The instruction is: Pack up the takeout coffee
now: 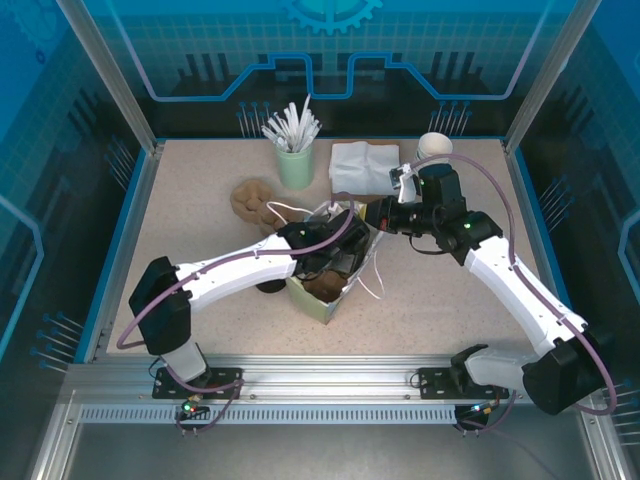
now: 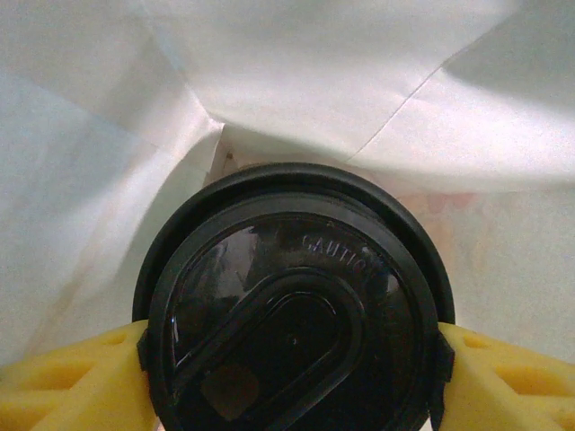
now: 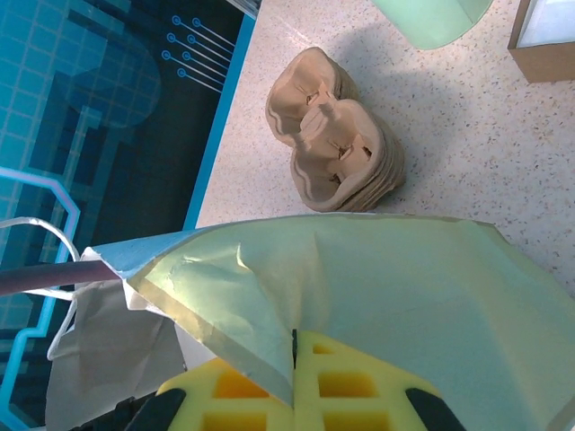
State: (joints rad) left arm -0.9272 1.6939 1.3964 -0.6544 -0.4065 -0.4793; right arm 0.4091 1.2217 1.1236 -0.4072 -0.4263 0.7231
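Left gripper [image 2: 292,373] clamped across round black plastic lid of takeout coffee [image 2: 292,269], cup inside pale green paper bag [image 3: 404,287]; right gripper [image 3: 295,382] pinched together on bag rim to hold mouth open

A pale green paper bag [image 1: 322,300] is stood open on the speckled table [image 1: 450,290]. Its rim is pinched between the right jaws, and its white inner walls [image 2: 296,81] are seen just ahead of the left jaws. Beyond the right jaws, a stack of brown pulp cup carriers [image 3: 337,157] is laid on the table, apart from the bag. Further beyond, a mint cup [image 1: 295,165] filled with white sticks (straws or stirrers, it cannot be told) is set beside folded white napkins [image 1: 362,165]. A squat black round piece [image 1: 270,286] is placed just left of the left jaws, near the bag. A stack of white cups [image 1: 434,146] is set at the far table edge, off to one side of the right jaws.
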